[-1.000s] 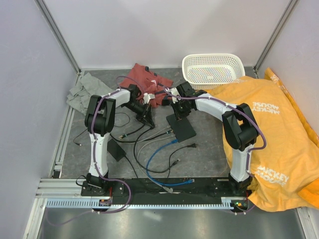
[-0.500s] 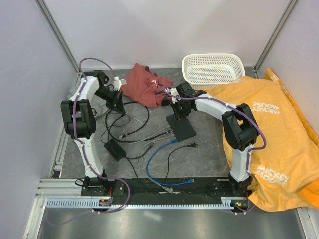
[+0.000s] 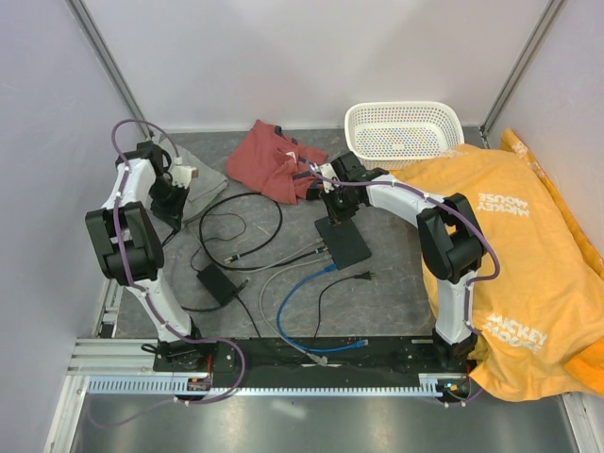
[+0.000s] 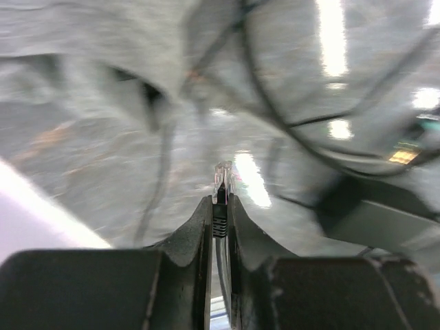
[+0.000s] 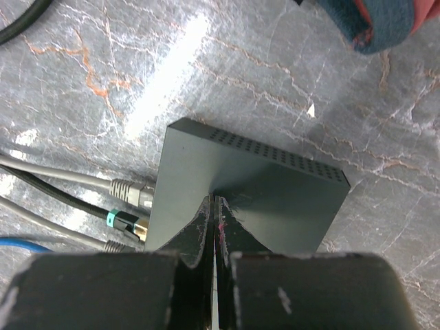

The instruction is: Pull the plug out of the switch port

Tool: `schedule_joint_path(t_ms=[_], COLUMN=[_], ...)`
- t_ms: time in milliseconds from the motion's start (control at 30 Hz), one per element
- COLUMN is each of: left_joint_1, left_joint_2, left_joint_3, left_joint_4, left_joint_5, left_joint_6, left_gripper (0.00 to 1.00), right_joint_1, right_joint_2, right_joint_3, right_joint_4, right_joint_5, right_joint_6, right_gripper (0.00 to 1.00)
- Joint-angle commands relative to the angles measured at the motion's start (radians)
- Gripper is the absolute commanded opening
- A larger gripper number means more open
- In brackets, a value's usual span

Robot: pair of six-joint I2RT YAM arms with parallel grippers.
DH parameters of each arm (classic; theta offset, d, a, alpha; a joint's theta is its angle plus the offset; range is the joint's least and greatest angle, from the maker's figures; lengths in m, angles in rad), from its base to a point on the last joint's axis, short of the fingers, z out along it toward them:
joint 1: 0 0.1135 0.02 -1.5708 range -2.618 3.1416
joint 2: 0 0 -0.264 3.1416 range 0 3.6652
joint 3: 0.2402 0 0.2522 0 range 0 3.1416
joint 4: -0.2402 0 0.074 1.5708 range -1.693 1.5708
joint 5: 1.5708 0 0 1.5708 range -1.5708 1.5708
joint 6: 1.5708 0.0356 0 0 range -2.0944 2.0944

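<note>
Black jaws of my left gripper (image 4: 221, 205) are pinched on a clear plastic plug (image 4: 223, 180) with a thin black cable (image 4: 219, 221) running back between them. The plug sticks straight out past the fingertips, its long axis in line with them and its clear tip away from the wrist. That wrist view is blurred, but I can still make out cloth and black cables under it. From above, this arm is at the far left of the table, beside a crumpled grey-green cloth (image 3: 200, 174) and well apart from the flat matte black switch (image 5: 247, 185). My right gripper (image 5: 214, 206) has its jaws pressed together, tips down on the switch's top face. The switch lies flat mid-table, long axis running near to far with the near end swung slightly right. Its port edge faces the left arm. A grey plug (image 5: 130, 194) and a black plug with a teal band (image 5: 122, 221) sit in that edge. A blue cable (image 3: 291, 294) loops nearby, and a small black adapter brick (image 3: 215, 281) lies among loose leads. Farther out are a red cloth (image 3: 269, 160), a white perforated basket (image 3: 401, 132) and an orange printed shirt (image 3: 514, 245). The grey marbled tabletop (image 5: 103, 69) is enclosed by plain white walls (image 3: 283, 57).
</note>
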Motion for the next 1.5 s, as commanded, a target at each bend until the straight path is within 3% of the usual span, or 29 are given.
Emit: schedule_joint_path(t_ms=[0, 133, 200, 500, 800, 967, 1067, 1200, 1233, 1333, 1467], left_joint_1=[-0.016, -0.017, -0.020, -0.056, -0.074, -0.122, -0.169, -0.186, -0.198, -0.275, -0.355], left_joint_2=[-0.061, -0.066, -0.072, -0.095, -0.128, -0.129, -0.109, -0.079, -0.069, -0.015, 0.071], left_joint_3=[-0.080, -0.117, -0.122, -0.125, -0.071, 0.062, 0.120, 0.095, 0.084, 0.056, 0.030], left_joint_4=[0.227, 0.342, 0.396, 0.427, 0.413, 0.347, 0.329, 0.403, 0.423, 0.444, 0.448], left_joint_5=[-0.279, -0.387, -0.401, -0.366, -0.315, -0.104, 0.079, 0.408, 0.518, 0.655, 0.760], left_joint_6=[0.085, 0.073, 0.060, 0.011, -0.059, -0.168, -0.310, -0.660, -0.688, -0.736, -0.802], left_gripper=[0.02, 0.02, 0.07, 0.38, 0.48, 0.49, 0.50, 0.52, 0.52, 0.53, 0.53], right_joint_1=[0.017, 0.026, 0.031, 0.034, 0.037, 0.035, 0.037, 0.037, 0.037, 0.037, 0.035], right_joint_2=[0.050, 0.043, 0.042, 0.040, 0.039, 0.036, 0.030, -0.009, -0.018, -0.055, -0.105], right_joint_3=[0.017, 0.014, 0.013, 0.014, 0.013, 0.013, 0.013, 0.000, -0.001, -0.018, -0.059], right_joint_4=[0.001, 0.001, 0.001, -0.002, 0.000, 0.000, -0.003, -0.019, -0.023, -0.046, -0.086], right_joint_5=[0.028, 0.038, 0.041, 0.046, 0.049, 0.052, 0.055, 0.060, 0.057, 0.046, 0.031], right_joint_6=[-0.015, -0.019, -0.021, -0.025, -0.025, -0.025, -0.028, -0.035, -0.048, -0.065, -0.091], right_gripper=[0.00, 0.00, 0.00, 0.00, 0.00, 0.06, 0.13, 0.21, 0.22, 0.25, 0.25])
